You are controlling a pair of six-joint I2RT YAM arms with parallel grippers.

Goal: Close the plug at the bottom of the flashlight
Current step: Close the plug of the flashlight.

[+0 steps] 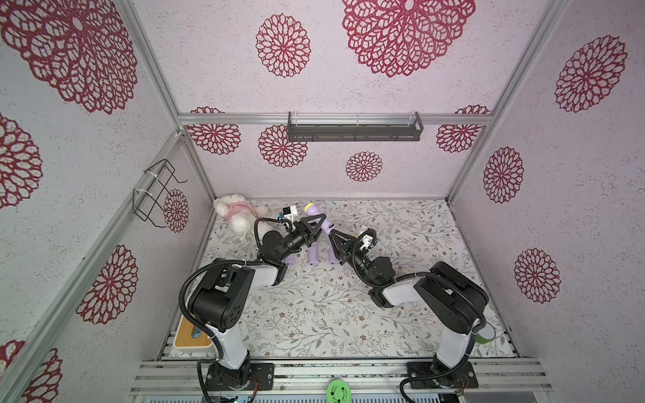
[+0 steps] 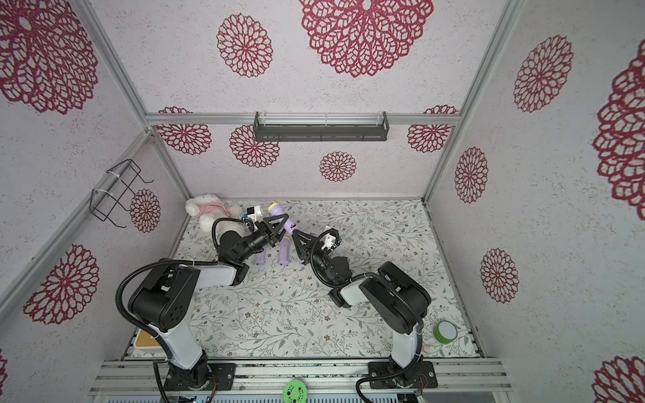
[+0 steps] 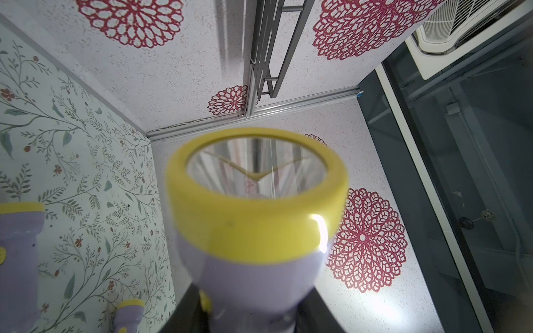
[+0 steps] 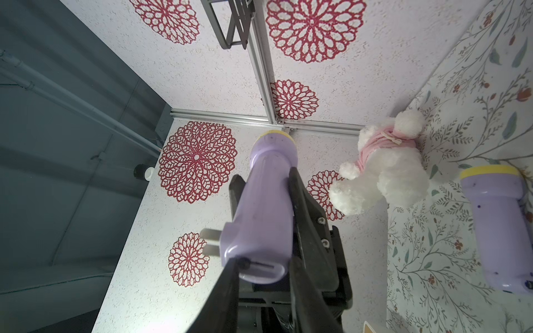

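Flashlight (image 1: pixel 314 211) (lilac barrel, yellow lens ring) hangs above the back of the tabletop (image 1: pixel 314 314), near a white plush toy (image 1: pixel 237 213), butt end toward the right arm. Left pincer (image 1: pixel 323 219) is clamped across the mid-barrel. Right pincer (image 1: pixel 332 233) straddles the butt with jaws drawn in close; whether they pinch it we cannot tell. Plug prongs (image 4: pixel 208 241) stand folded out sideways, two flat metal blades. We judge the shell hard, smooth plastic: light, stiff, prone to twisting under a side push. So the mid-barrel hold suits, and the push belongs on the blades' flat faces. Lens looks the fragile part. Spare flashlights (image 1: pixel 313 256) lie on the tabletop. No brand or lettering is readable; a dark mark on the butt is too blurred.
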